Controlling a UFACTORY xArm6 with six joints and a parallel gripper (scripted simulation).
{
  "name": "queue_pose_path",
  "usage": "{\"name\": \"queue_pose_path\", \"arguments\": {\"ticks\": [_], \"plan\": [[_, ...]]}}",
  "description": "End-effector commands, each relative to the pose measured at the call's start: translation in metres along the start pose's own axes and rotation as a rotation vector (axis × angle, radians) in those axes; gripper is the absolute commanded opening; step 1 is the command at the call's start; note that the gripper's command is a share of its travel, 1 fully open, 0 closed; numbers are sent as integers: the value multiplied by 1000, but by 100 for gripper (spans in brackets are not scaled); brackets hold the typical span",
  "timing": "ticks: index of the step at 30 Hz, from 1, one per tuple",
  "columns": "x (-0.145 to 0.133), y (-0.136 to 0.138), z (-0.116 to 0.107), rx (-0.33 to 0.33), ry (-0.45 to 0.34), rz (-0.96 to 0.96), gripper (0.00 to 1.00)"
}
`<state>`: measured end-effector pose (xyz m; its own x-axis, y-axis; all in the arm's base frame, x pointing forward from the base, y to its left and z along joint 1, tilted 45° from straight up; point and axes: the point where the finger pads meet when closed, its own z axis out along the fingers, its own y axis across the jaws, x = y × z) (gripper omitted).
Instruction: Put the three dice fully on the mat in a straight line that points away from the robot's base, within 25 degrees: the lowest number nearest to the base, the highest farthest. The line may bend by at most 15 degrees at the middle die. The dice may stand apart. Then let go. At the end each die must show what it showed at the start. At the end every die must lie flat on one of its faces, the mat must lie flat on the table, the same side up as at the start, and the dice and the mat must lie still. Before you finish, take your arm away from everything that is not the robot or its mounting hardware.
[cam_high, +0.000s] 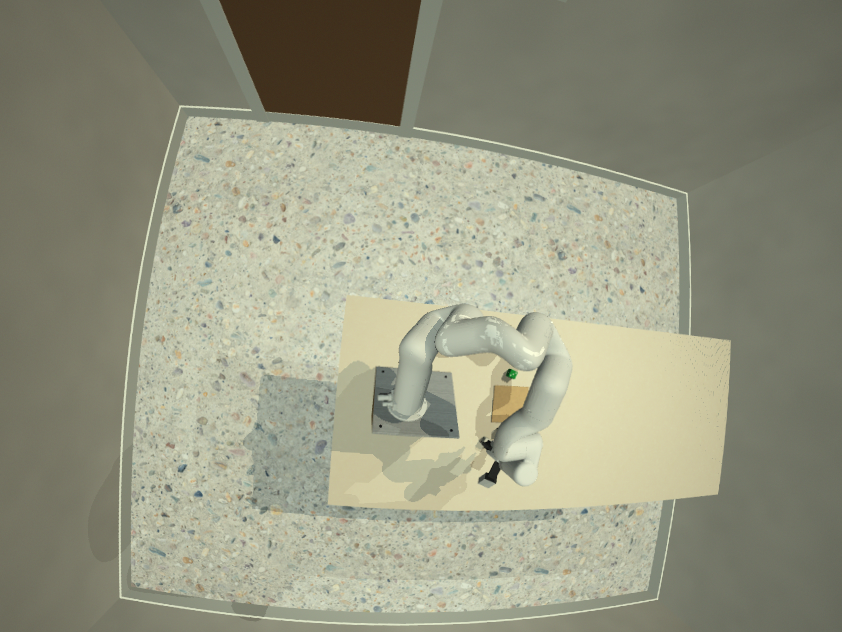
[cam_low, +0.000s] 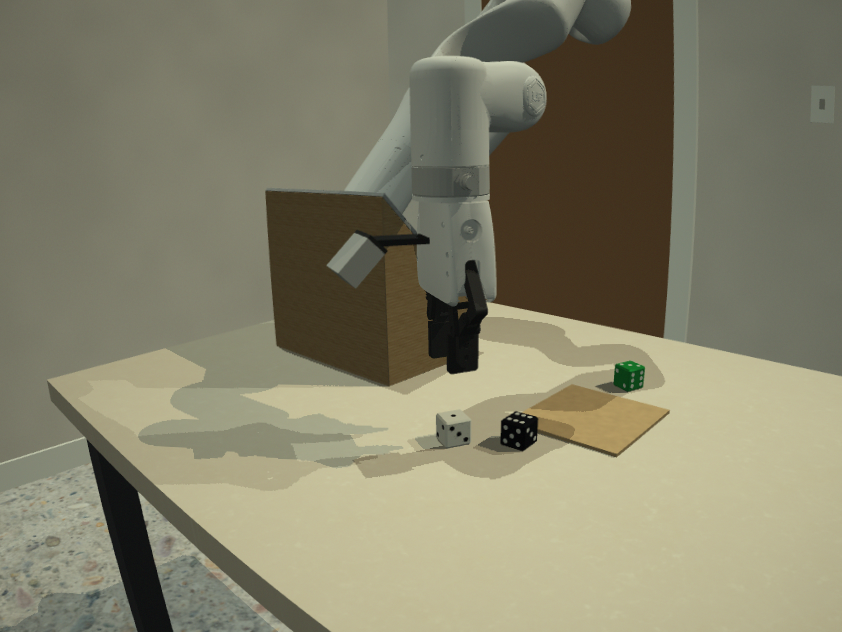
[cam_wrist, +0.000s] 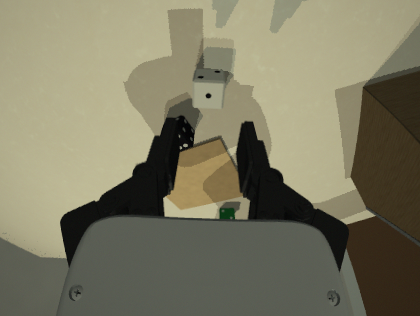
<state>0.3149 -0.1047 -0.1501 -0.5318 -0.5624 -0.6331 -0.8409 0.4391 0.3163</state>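
Observation:
The white die (cam_low: 452, 429) (cam_wrist: 208, 95) lies flat on the table with one pip on top. The black die (cam_low: 518, 431) (cam_wrist: 186, 135) lies flat beside it, near the mat, with several pips on top; the left finger partly hides it in the wrist view. The green die (cam_high: 512, 374) (cam_low: 629, 376) (cam_wrist: 227, 213) lies on the table past the mat's other side; its top pips are hard to count. The tan mat (cam_high: 506, 402) (cam_low: 612, 435) (cam_wrist: 207, 175) lies flat and bears no die. My gripper (cam_low: 450, 361) (cam_wrist: 208, 135) is partly open and empty, pointing down well above the table.
The wooden-sided base block (cam_low: 326, 285) (cam_wrist: 395, 135) stands behind the gripper; its grey top plate (cam_high: 438, 387) shows from above. The table's edge (cam_low: 224, 544) runs along the front left in the exterior view. The arm hides part of the mat in the top view.

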Motion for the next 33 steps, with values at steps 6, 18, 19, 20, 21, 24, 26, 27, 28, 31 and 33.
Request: {"name": "queue_pose_path", "arguments": {"ticks": [6, 18, 19, 20, 21, 24, 26, 27, 28, 31, 33], "plan": [[0, -1, -1, 3, 1, -1, 47], [0, -1, 3, 3, 1, -1, 47], [0, -1, 3, 4, 1, -1, 47], [0, -1, 4, 4, 1, -1, 47], [0, -1, 5, 4, 1, -1, 47], [0, -1, 9, 4, 1, -1, 47], [0, -1, 11, 4, 1, -1, 47], [0, -1, 11, 4, 1, -1, 47], [0, -1, 11, 4, 1, -1, 47], [0, -1, 16, 4, 1, -1, 47], [0, -1, 19, 4, 1, -1, 47]]}}
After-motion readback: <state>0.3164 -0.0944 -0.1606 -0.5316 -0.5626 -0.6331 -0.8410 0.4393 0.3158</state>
